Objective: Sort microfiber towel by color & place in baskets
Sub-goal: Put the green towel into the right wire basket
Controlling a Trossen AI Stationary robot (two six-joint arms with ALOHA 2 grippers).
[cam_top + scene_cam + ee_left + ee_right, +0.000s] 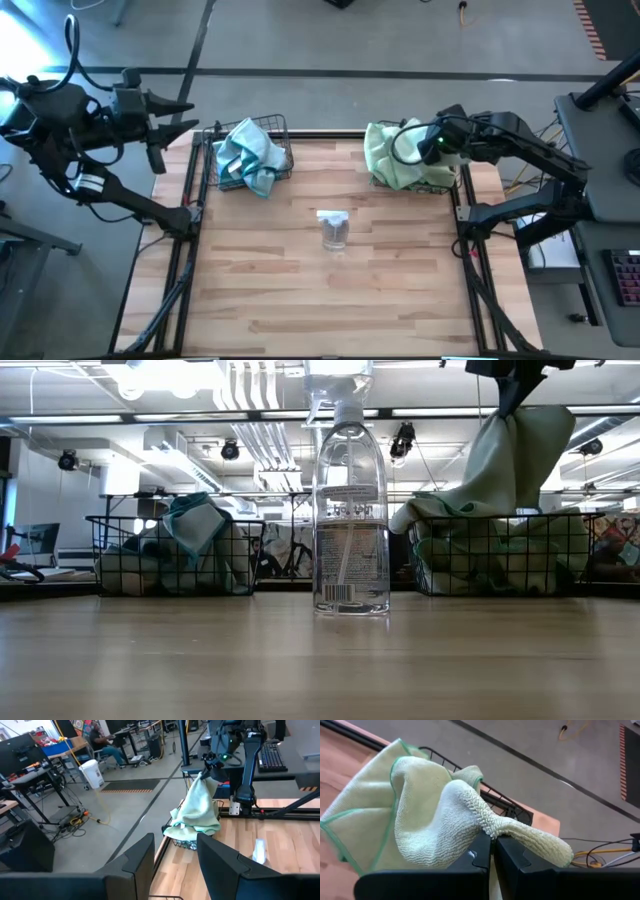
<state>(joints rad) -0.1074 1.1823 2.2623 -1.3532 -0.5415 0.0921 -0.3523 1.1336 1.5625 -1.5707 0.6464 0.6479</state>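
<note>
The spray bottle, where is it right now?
In the high view, the clear spray bottle stands upright mid-table, nearer than both baskets, between the left basket and the right basket.

Bright, even overhead lighting. Low view: ceiling lights (170,375) glare at 12 o'clock, table (320,660) foreground soft. High view: blown-out patch at 10 o'clock, faint shadows.

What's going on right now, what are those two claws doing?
Right gripper: fingers shut on a pale green towel, held above the right basket. Left gripper: fingers open, empty, off the table's left. Clear spray bottle mid-table, not blocking.
</note>
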